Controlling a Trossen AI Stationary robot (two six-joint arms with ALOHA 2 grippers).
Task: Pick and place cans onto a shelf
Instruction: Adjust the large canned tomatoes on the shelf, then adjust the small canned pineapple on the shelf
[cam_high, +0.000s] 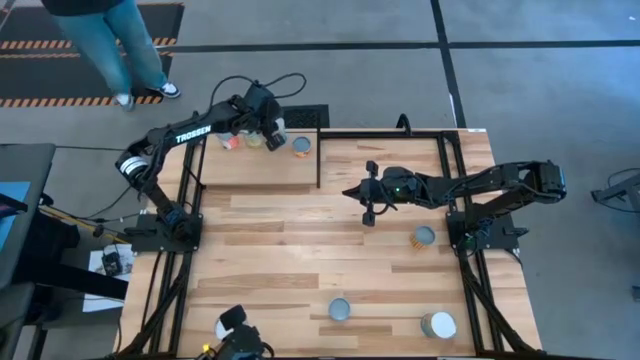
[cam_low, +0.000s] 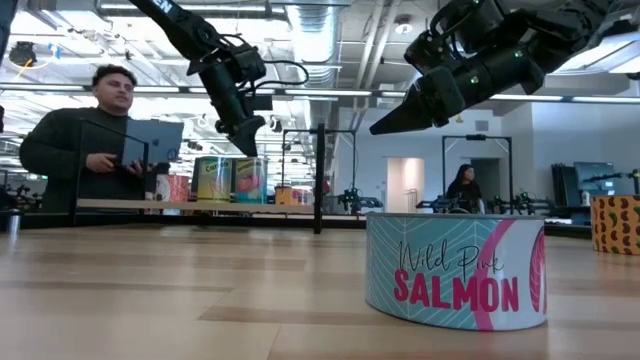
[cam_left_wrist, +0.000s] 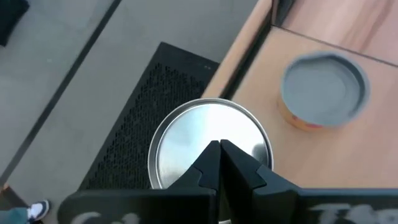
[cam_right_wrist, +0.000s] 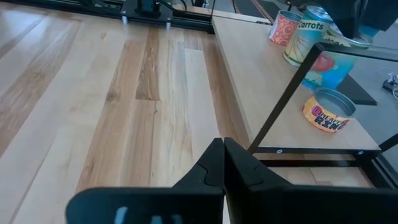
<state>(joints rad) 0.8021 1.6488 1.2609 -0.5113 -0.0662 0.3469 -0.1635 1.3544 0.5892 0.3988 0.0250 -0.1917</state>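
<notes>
Salmon can (cam_low: 455, 270) fills our low view's lower right; others wait on the shelf (cam_high: 262, 166), upper left. Our left gripper (cam_high: 268, 128) hangs there, right gripper (cam_high: 369, 213) mid-frame, both closed, empty; we should spread fingers before descending.

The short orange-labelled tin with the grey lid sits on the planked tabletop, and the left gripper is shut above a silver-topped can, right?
Not quite. The short orange-labelled tin sits on the pale wooden shelf, not the planked tabletop, as the right wrist view shows. The left gripper is indeed shut above a silver-topped can.
</notes>
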